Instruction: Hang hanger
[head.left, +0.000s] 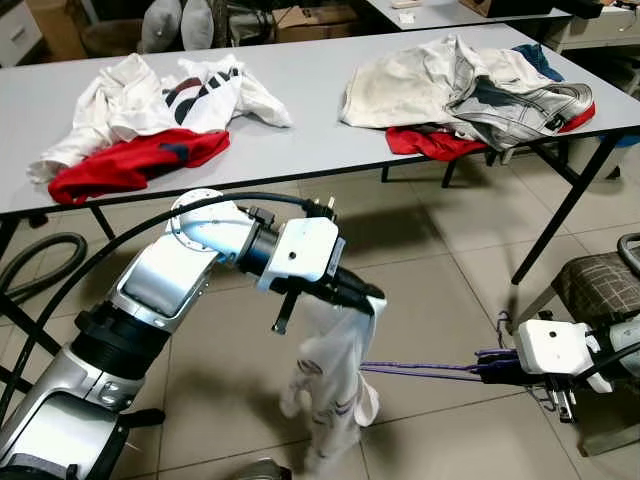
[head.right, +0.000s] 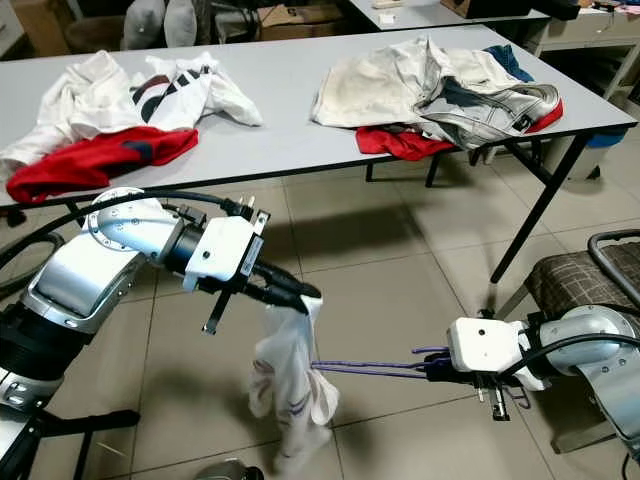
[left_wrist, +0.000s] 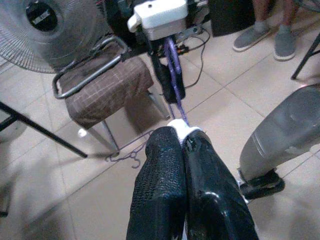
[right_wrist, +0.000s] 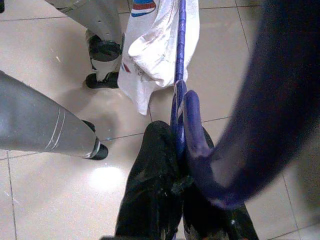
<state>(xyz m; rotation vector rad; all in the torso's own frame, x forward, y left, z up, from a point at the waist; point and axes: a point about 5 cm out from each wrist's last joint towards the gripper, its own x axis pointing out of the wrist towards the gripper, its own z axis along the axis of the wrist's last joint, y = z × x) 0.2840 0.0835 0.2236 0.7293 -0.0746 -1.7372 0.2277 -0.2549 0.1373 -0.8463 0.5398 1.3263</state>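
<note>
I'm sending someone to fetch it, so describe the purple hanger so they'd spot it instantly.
Look at the tiled floor in front of the long grey table. Between the two grippers, the purple hanger stretches level from the right gripper into the white garment held by the left gripper.

Garment (head.left: 335, 385) hangs before the table (head.left: 310, 110), hanger (head.left: 420, 371) rightward.

Purple hanger (right_wrist: 280, 100) blurred close-up; far end hidden inside white garment (head.left: 335, 385).

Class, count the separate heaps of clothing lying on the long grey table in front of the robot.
2: one white-and-red heap toward the table's left end, one beige, grey and red heap toward its right end. Garments underneath may be hidden.
</note>
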